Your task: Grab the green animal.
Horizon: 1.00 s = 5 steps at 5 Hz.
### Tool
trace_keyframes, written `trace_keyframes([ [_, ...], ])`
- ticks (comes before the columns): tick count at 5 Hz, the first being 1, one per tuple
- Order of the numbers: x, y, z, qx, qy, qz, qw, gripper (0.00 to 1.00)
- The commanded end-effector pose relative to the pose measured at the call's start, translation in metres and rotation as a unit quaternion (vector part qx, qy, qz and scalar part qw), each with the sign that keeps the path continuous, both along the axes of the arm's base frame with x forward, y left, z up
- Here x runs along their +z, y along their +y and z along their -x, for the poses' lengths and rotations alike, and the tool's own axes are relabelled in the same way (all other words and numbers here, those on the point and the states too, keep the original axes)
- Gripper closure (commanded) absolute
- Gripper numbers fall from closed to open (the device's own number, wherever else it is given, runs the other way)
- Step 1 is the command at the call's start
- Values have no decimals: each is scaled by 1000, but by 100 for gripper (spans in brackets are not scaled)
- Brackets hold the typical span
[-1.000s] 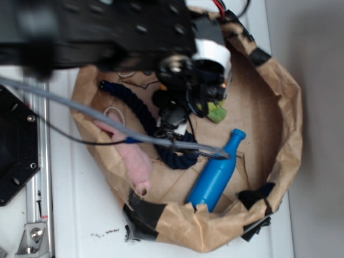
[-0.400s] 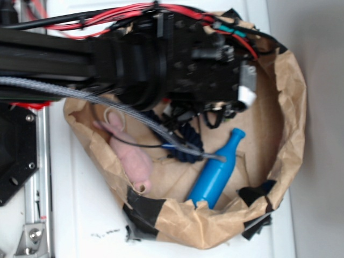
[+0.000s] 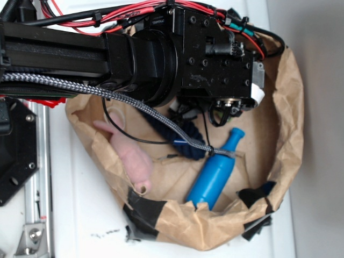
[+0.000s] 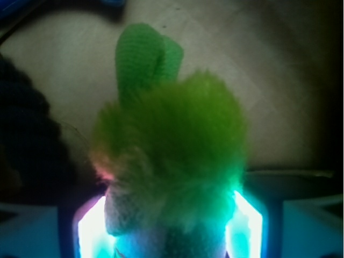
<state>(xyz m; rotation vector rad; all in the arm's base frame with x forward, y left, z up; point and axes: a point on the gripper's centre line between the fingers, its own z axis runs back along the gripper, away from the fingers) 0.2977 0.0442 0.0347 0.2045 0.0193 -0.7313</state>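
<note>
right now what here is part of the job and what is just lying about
Part of the job: green plush toy, pincer around it.
Lying about: pink plush rabbit, blue bottle, dark rope, paper-lined bin.

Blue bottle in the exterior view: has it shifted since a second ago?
No. The blue bottle lies at the same spot and angle against the taped paper rim; only the arm above it has moved.

Green animal (image 4: pixel 172 156) between claw (image 4: pixel 169 226) fingers, rabbit (image 3: pixel 131 158) left in paper nest (image 3: pixel 287 134), bottle (image 3: pixel 215 172) right, rope (image 3: pixel 180 140) between
</note>
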Motion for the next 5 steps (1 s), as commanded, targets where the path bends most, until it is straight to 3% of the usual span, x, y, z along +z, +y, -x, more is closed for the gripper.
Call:
trace_keyframes([
  [1, 109, -24, 11, 102, -57, -5, 993, 100],
  [2, 159, -40, 28, 167, -79, 5, 983, 100],
  [3, 194, -51, 44, 275, -87, 80, 954, 100],
  [4, 197, -57, 51, 331, -80, 88, 936, 100],
  [5, 193, -54, 54, 352, -81, 81, 929, 100],
])
